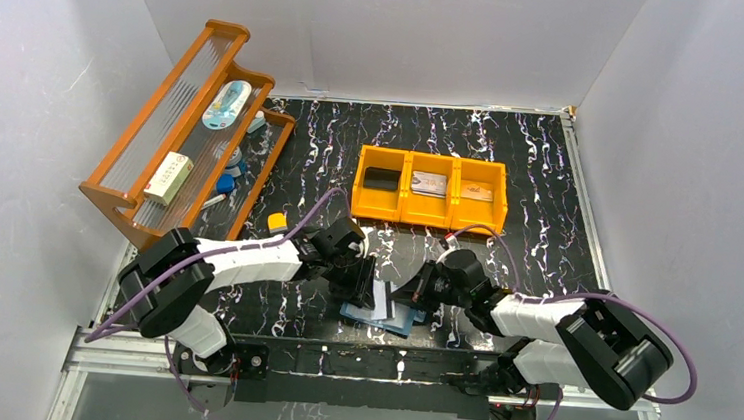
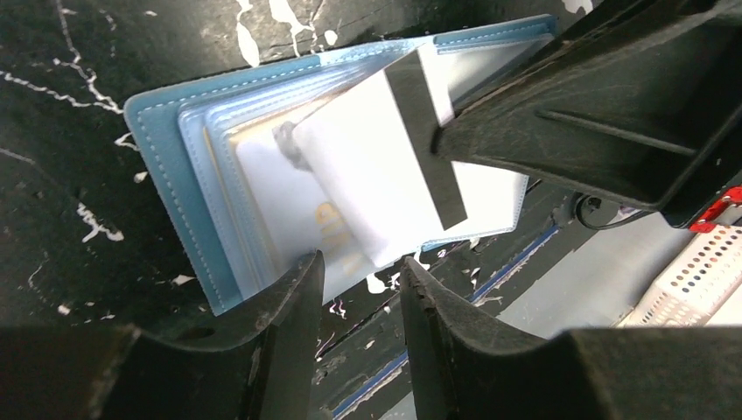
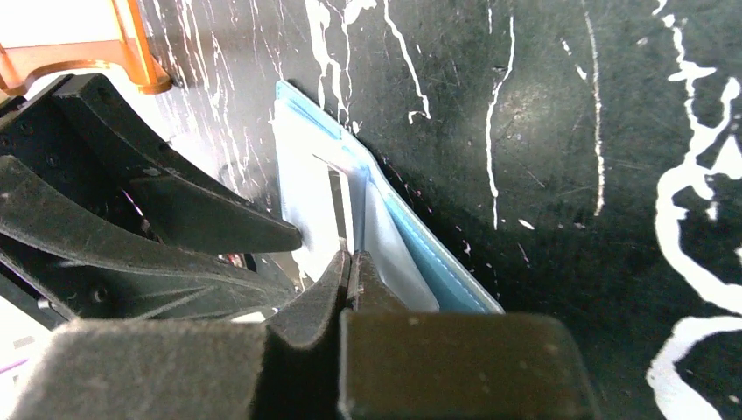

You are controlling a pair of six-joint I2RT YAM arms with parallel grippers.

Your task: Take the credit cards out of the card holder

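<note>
From above, the small teal-blue bifold card holder (image 1: 401,322) lies open at the near edge of the black marbled table (image 1: 332,157), between my two arms. The right gripper (image 1: 404,297) sits just right of the white plastic card (image 1: 381,298) and is the nearer arm.

In the left wrist view, the left gripper (image 2: 360,267) stands part open over the holder's edge, grasping nothing I can see. The card's black-striped long edge meets the right fingers.

The right wrist view too shows those jaws clenched on the card's edge. I judge the pull should go rightward, off the pockets.

Matt stitched leatherette card holder (image 2: 160,131), glossy plastic card (image 2: 367,166), polished marbled tabletop (image 2: 61,184)
</note>
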